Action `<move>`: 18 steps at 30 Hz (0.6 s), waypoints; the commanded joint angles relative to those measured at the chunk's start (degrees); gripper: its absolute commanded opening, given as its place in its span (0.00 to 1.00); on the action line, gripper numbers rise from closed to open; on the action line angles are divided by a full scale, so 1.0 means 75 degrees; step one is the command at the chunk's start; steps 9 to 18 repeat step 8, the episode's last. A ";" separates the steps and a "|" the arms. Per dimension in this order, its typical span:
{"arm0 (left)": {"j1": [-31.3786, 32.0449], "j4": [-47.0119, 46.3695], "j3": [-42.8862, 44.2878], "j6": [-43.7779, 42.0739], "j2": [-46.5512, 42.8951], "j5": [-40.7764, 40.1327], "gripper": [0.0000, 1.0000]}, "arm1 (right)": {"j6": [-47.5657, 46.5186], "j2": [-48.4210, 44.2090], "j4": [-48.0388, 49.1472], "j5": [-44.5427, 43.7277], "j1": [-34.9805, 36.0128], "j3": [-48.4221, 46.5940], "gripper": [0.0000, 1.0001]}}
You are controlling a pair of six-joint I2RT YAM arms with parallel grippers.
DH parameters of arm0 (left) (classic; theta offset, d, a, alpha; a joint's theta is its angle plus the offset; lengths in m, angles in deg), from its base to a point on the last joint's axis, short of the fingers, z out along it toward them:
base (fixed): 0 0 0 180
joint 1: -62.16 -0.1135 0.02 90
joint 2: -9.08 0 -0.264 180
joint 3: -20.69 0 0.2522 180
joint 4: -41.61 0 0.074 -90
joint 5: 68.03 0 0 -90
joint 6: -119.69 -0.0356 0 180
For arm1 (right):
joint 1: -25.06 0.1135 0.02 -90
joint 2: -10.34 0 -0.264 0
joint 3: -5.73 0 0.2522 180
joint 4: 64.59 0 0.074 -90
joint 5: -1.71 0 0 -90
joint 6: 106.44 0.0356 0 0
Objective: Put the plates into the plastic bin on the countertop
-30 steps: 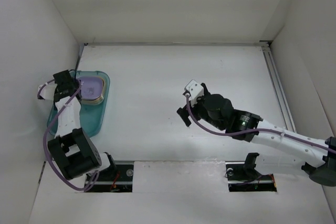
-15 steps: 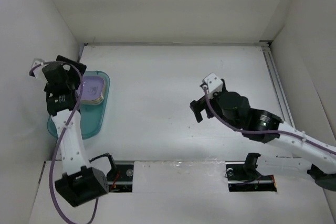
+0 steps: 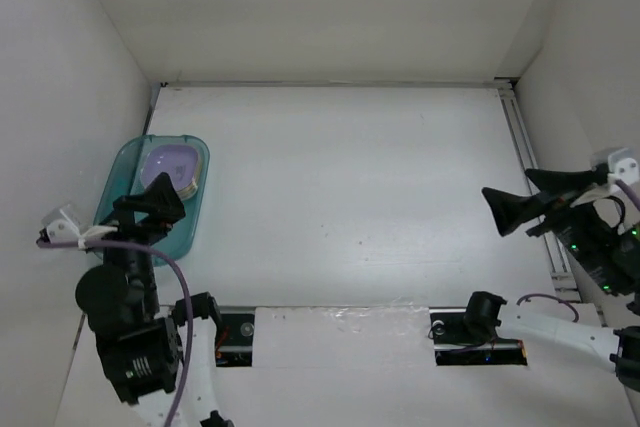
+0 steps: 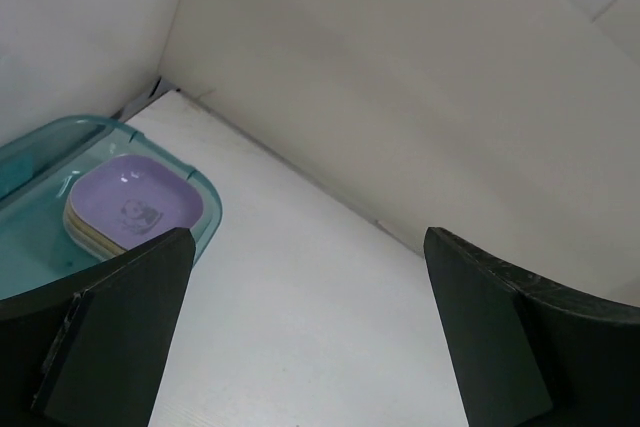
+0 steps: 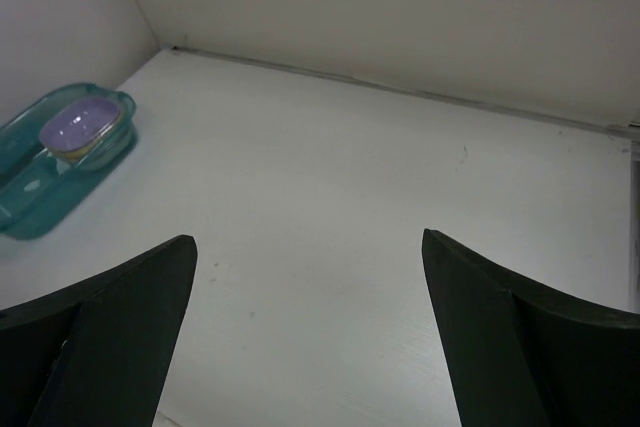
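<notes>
Left gripper [image 3: 155,209]: one; jaws spread wide, nothing between them; raised above the near half of the bin.
Right gripper [image 3: 512,197]: one; jaws wide apart, empty; by the right edge of the countertop, well apart from the bin.
Plates [image 4: 133,205]: one stack, purple on top, pale rims beneath; how many are in the stack cannot be told.
Bin [image 3: 183,232]: one, teal, against the left wall; the stack sits in its far end.
Countertop [image 3: 350,187]: white, walls [image 3: 330,7] around it; rail [image 3: 525,147] along the right side.
In the way: seen from above, the left arm covers the bin's near-left corner.
</notes>
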 commanded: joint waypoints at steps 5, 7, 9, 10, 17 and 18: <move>0.0004 0.0177 -0.0486 -0.0223 -0.0594 0.0976 1.00 | 0.0105 -0.0812 -0.0860 -0.0239 -0.0037 -0.0075 1.00; 0.0004 0.0177 -0.0486 -0.0304 -0.0780 0.1058 1.00 | 0.0175 -0.0905 -0.0942 -0.0321 -0.0037 -0.0075 1.00; 0.0004 0.0177 -0.0556 -0.0305 -0.0781 0.1058 1.00 | 0.0175 -0.0905 -0.0942 -0.0437 -0.0037 -0.0075 1.00; 0.0004 0.0177 -0.0556 -0.0305 -0.0781 0.1058 1.00 | 0.0175 -0.0905 -0.0942 -0.0437 -0.0037 -0.0075 1.00; 0.0004 0.0177 -0.0556 -0.0305 -0.0781 0.1058 1.00 | 0.0175 -0.0905 -0.0942 -0.0437 -0.0037 -0.0075 1.00; 0.0004 0.0177 -0.0556 -0.0305 -0.0781 0.1058 1.00 | 0.0175 -0.0905 -0.0942 -0.0437 -0.0037 -0.0075 1.00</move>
